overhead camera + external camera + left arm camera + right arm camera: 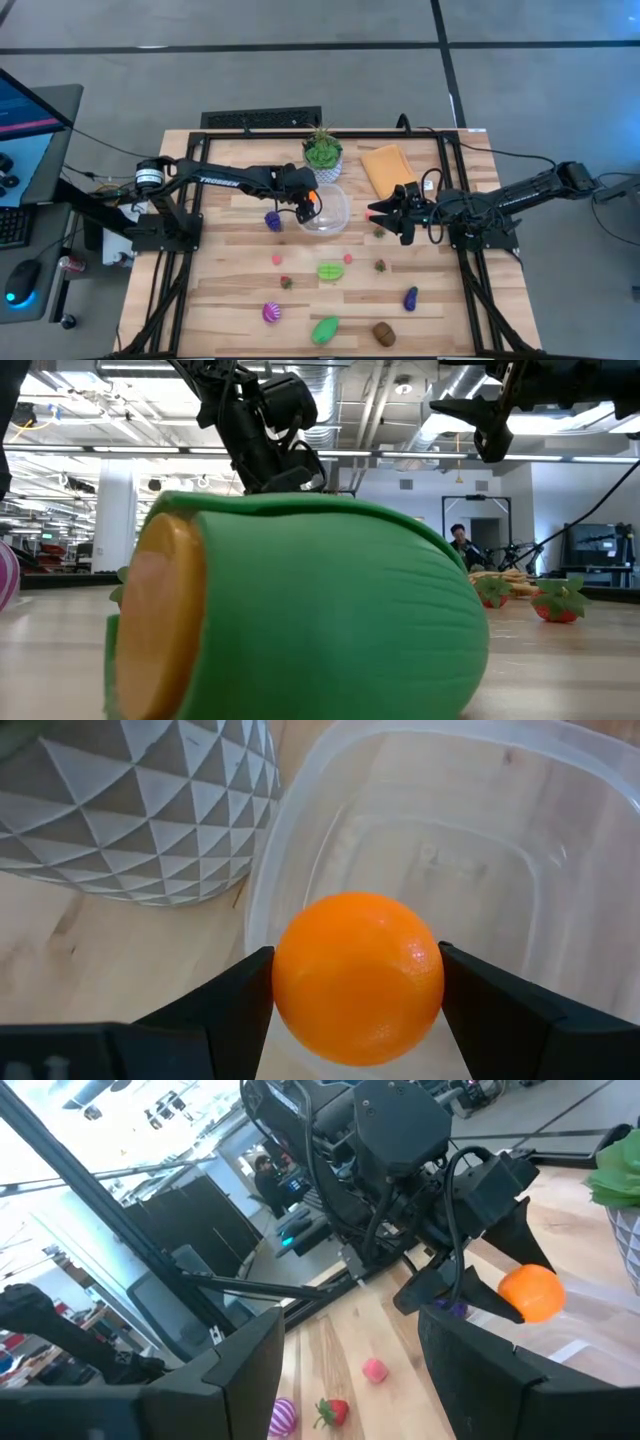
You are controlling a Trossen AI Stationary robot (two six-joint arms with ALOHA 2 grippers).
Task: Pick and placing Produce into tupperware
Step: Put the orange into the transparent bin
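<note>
The left tool [357, 982] is closed on an orange toy fruit [358, 978], with 1 finger on each side of the ball. It holds the fruit up in the air, right over the edge of the tupperware [470, 870]. The clear box sits on the worktop [230, 290] just beside the white plant pot [140, 805], and it looks to have nothing in it yet.

What could go wrong? The fruit hangs over the near wall of the box, not over the middle. If the tool lets go here, the ball may hit the rim, bounce out and roll off across the wood. The ball is round and smooth, so it could also slip from the fingers too soon. The box is light, so a bump from the tool may push it into the pot.

The right tool [345, 1350] waits on the other side of the box. Its fingers stand apart and hold nothing. More toy produce lies well apart on the worktop, like the green one [325, 329] and the brown one [383, 333].
</note>
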